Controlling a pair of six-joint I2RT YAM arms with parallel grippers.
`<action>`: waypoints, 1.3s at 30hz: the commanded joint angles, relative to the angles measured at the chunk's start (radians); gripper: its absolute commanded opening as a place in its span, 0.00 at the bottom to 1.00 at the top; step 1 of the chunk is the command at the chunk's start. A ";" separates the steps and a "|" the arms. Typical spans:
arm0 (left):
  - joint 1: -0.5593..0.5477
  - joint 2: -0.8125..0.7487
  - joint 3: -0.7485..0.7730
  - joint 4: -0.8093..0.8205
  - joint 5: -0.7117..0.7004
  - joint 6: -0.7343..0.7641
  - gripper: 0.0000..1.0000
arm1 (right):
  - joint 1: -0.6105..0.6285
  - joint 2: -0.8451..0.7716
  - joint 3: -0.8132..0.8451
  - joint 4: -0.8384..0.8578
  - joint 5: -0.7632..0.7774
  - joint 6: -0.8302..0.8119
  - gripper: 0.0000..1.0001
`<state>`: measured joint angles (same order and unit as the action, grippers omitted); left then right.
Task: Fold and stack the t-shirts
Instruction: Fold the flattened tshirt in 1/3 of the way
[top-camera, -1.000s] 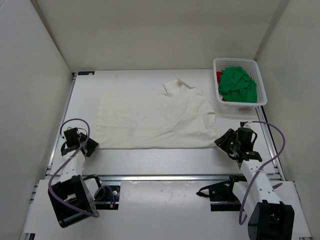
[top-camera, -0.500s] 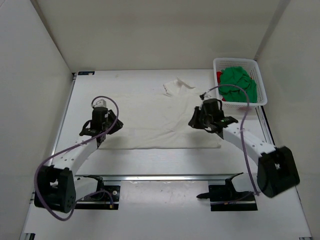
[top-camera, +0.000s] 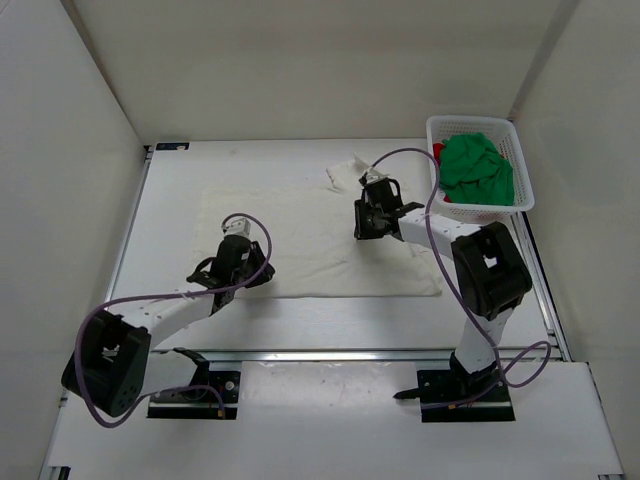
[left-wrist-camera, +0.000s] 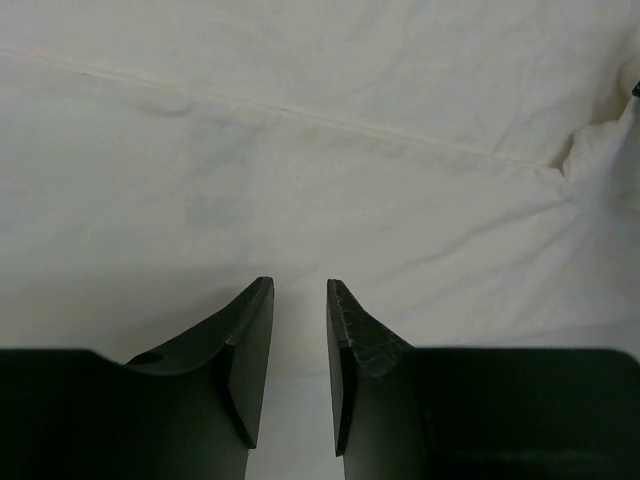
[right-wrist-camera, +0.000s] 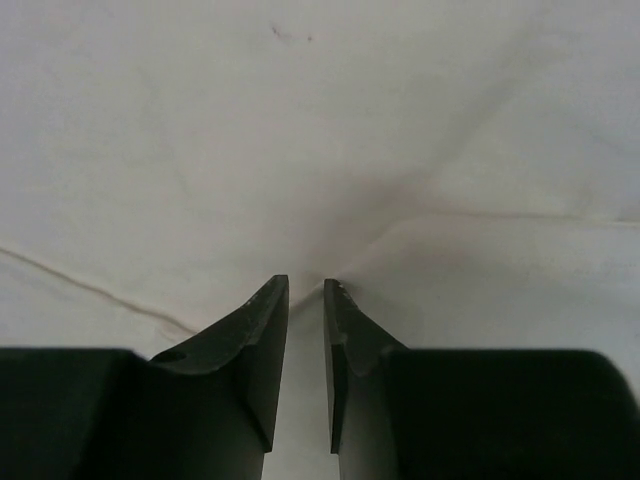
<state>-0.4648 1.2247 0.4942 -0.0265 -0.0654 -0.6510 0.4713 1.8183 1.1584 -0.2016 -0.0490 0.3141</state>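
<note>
I can read no text, label, brand, number or sign anywhere in my three camera views right now.

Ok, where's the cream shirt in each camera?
Top external: cream shirt spread flat, centre frame.
Left wrist: fills the frame beyond the left gripper.
Right wrist: fills the frame, puckered at the right gripper.
Shared landmark: both grippers, seen over the shirt from above too.

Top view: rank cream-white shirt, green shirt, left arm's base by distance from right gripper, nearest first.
1. cream-white shirt, directly under the right gripper.
2. green shirt, in the basket, far right.
3. left arm's base, near left corner.
</note>
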 joint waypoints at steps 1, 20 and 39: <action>0.012 -0.059 -0.058 0.068 -0.034 0.024 0.39 | 0.015 0.056 0.061 -0.016 0.072 -0.041 0.18; 0.040 -0.152 -0.108 0.095 0.035 0.051 0.42 | 0.017 0.077 0.192 -0.180 0.077 -0.043 0.32; 0.055 -0.113 -0.109 0.125 0.056 0.039 0.43 | 0.026 0.104 0.149 -0.239 0.032 -0.035 0.24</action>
<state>-0.4126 1.1114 0.3859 0.0834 -0.0208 -0.6109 0.4992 1.9190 1.2900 -0.4252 0.0162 0.2806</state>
